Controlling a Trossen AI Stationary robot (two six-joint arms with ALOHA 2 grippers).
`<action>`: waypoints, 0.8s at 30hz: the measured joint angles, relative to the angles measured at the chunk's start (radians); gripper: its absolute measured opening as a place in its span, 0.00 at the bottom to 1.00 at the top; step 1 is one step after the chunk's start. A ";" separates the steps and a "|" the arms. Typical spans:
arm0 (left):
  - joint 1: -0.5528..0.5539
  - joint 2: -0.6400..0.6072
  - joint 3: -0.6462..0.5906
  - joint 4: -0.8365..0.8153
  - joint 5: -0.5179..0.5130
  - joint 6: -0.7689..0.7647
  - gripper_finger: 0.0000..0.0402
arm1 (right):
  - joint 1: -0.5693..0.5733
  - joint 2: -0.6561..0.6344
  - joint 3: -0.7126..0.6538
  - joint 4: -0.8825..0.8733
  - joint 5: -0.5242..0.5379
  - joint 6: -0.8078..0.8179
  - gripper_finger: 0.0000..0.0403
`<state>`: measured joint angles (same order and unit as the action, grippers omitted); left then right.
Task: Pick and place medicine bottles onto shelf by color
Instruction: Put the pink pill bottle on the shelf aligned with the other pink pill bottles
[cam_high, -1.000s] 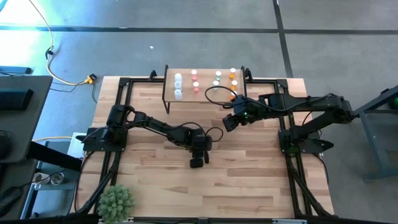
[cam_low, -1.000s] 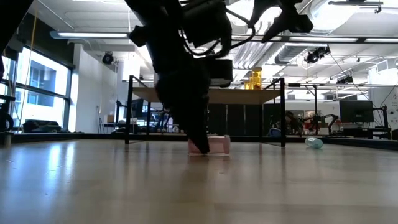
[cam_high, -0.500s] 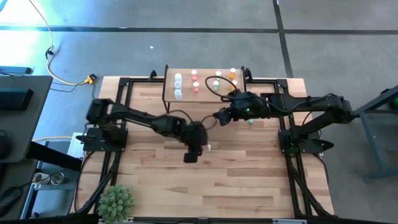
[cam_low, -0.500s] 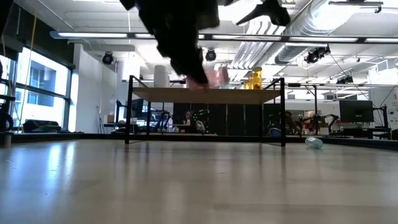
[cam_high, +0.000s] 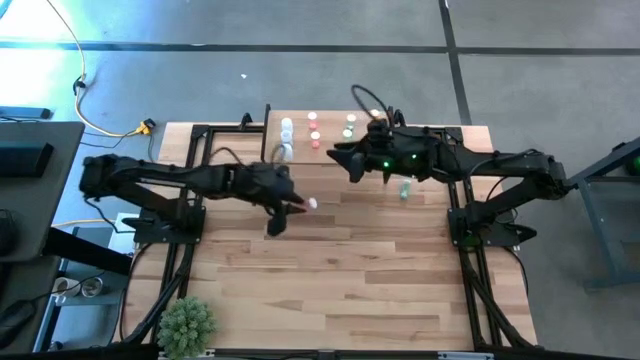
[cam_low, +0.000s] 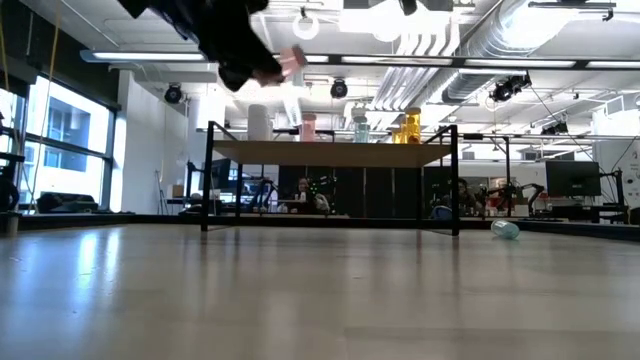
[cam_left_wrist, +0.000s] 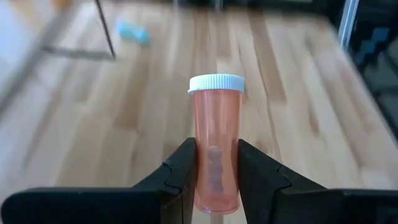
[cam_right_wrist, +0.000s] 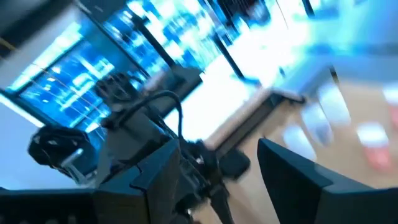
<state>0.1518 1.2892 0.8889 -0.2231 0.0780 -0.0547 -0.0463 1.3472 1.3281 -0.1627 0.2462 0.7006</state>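
Observation:
My left gripper (cam_high: 292, 205) hangs above the table's middle, near the shelf (cam_high: 330, 112), and is shut on a pink-red medicine bottle (cam_left_wrist: 216, 143) with a white cap. The low view shows that bottle (cam_low: 290, 60) higher than the shelf board (cam_low: 335, 152). On the shelf stand white (cam_high: 287, 130), pink (cam_high: 313, 130), green (cam_high: 350, 125) and orange (cam_high: 375, 118) bottles. A teal bottle (cam_high: 404, 187) lies on its side on the table. My right gripper (cam_high: 338, 157) is open at the shelf's near edge, nothing between its fingers (cam_right_wrist: 155, 168). My left gripper pinches the pink-red bottle's lower body (cam_left_wrist: 214, 177) between its two fingers (cam_left_wrist: 185, 171), one on each side. The fingers come from the table's left, slanting down, and lie along the bottle. Its capped end (cam_left_wrist: 216, 83) sticks out past the fingertips. The bottle is lifted clear of the table.
A spiky green plant (cam_high: 187, 322) stands at the table's near left corner. Black frame rails (cam_high: 190, 160) run along the table's left and right sides. The shelf's thin black legs (cam_low: 208, 175) stand on the table's far part.
My left gripper has risen from the table with the pink-red bottle, carrying it toward the table's left and far edge, and has tipped up from steeply down. The bottle is lifted clear, now above shelf height. My right gripper has tipped up toward level and moved left along the shelf.

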 joint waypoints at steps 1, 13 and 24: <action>0.008 -0.028 -0.017 0.031 0.000 -0.008 0.21 | -0.002 0.000 0.000 0.039 0.000 -0.032 0.51; 0.112 -0.290 -0.240 0.353 0.001 -0.091 0.21 | -0.021 0.012 0.000 0.337 -0.008 -0.433 0.51; 0.179 -0.272 -0.295 0.702 0.001 -0.161 0.21 | -0.099 0.114 0.000 0.470 -0.241 -0.582 0.51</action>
<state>0.3308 1.0177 0.5939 0.4784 0.0794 -0.2152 -0.1455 1.4608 1.3281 0.3074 0.0057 0.1187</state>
